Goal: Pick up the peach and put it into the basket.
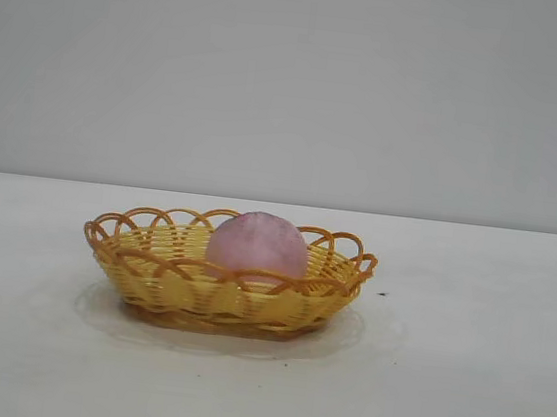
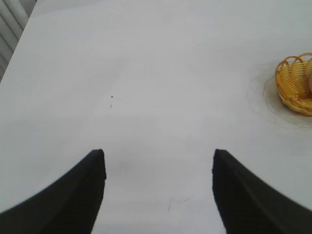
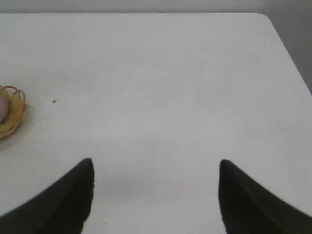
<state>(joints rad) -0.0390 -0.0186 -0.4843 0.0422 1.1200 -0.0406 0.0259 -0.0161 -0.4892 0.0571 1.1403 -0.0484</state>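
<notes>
The pinkish-mauve peach (image 1: 258, 244) lies inside the yellow-orange wicker basket (image 1: 160, 281) in the middle of the white table. The basket also shows at the edge of the left wrist view (image 2: 292, 85) and of the right wrist view (image 3: 13, 114), with a sliver of the peach (image 3: 2, 108) inside it. My left gripper (image 2: 158, 158) is open and empty above bare table, well away from the basket. My right gripper (image 3: 156, 168) is open and empty above bare table, also far from the basket. Neither gripper shows in the exterior view.
The white table (image 1: 461, 370) spreads round the basket. Its rounded corner (image 3: 265, 19) and side edge show in the right wrist view; another table edge (image 2: 14, 44) shows in the left wrist view. A small dark speck (image 1: 382, 294) lies beside the basket.
</notes>
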